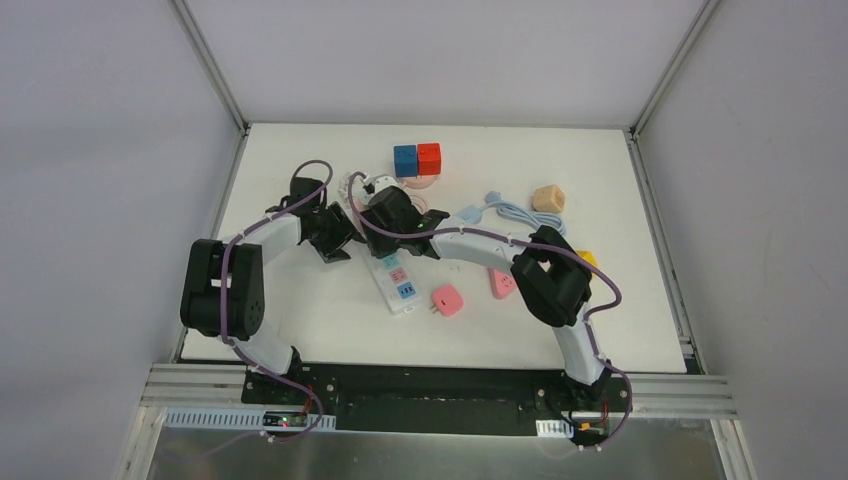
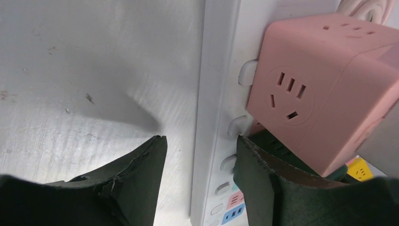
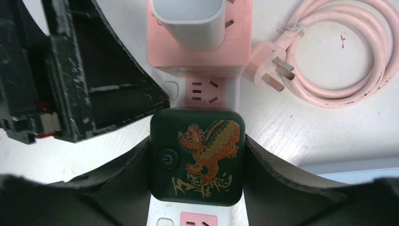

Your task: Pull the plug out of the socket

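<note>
The dark green square plug [image 3: 196, 157], printed with a gold lion, sits in the white power strip [image 3: 165, 87] near the middle of the white table [image 1: 300, 320]. The right wrist view alone shows its face. The overhead view hides it under the right gripper [image 3: 196, 160], whose fingers press against its two sides.

Just beyond it on the strip stands a pink cube adapter [image 2: 310, 89] carrying a white charger [image 3: 188, 19], which leaves little room. A coiled pink cable [image 3: 339, 52] lies beside them.

The left gripper [image 2: 200, 146] is spread wide and straddles the strip's long edge, holding nothing.
</note>
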Robot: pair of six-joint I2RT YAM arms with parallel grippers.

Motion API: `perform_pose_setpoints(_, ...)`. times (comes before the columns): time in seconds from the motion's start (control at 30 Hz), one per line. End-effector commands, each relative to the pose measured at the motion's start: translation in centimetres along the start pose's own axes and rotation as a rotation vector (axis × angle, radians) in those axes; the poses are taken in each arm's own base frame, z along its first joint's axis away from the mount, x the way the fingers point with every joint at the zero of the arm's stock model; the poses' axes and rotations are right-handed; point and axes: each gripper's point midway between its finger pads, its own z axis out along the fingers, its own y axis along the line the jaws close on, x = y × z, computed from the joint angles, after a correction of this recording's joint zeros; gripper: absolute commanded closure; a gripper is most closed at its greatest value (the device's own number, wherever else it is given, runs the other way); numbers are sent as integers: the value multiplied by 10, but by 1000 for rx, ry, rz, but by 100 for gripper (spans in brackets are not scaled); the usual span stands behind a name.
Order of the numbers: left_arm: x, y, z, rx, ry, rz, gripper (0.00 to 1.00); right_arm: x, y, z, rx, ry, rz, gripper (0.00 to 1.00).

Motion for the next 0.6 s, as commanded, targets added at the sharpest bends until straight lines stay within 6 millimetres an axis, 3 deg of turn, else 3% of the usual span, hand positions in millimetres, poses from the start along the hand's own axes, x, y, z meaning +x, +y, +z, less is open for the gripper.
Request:
perform_pose_setpoints(0.0, 3, -6, 8, 17, 17, 5, 43, -11, 6, 3, 9, -8, -7, 49)
perform_pose_setpoints(0.23, 15, 15, 13, -69, 43, -3, 54, -20, 15, -9, -41, -14, -7, 97)
perform_pose_setpoints(0.43, 26, 30, 16, -126, 73, 13, 63, -33, 42, -27, -285, -15, 101, 100)
perform_pose_setpoints(0.57, 29, 34, 18, -146, 81, 15, 67, -36, 51, -30, -333, -10, 105, 100)
